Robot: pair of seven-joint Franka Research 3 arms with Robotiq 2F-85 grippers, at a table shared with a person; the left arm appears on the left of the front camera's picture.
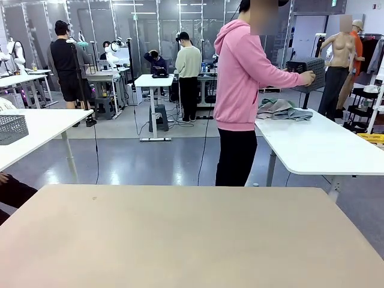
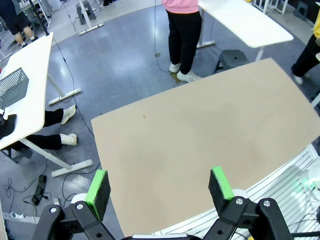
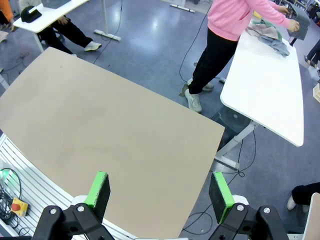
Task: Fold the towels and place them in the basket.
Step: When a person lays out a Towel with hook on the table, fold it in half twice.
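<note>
The person in a pink hoodie stands at a white table beyond mine, turned away, and lifts the dark grey mesh basket with both hands. The towels lie crumpled in a grey and green heap on that white table; from the right wrist they show as a heap beside the basket. My left gripper hangs open high above the beige table. My right gripper is open too, above the beige table, with nothing between its fingers.
The beige table in front of me is bare. Another grey mesh basket sits on a white table at the left. A seated person's legs show beside that table. Cables cross the floor.
</note>
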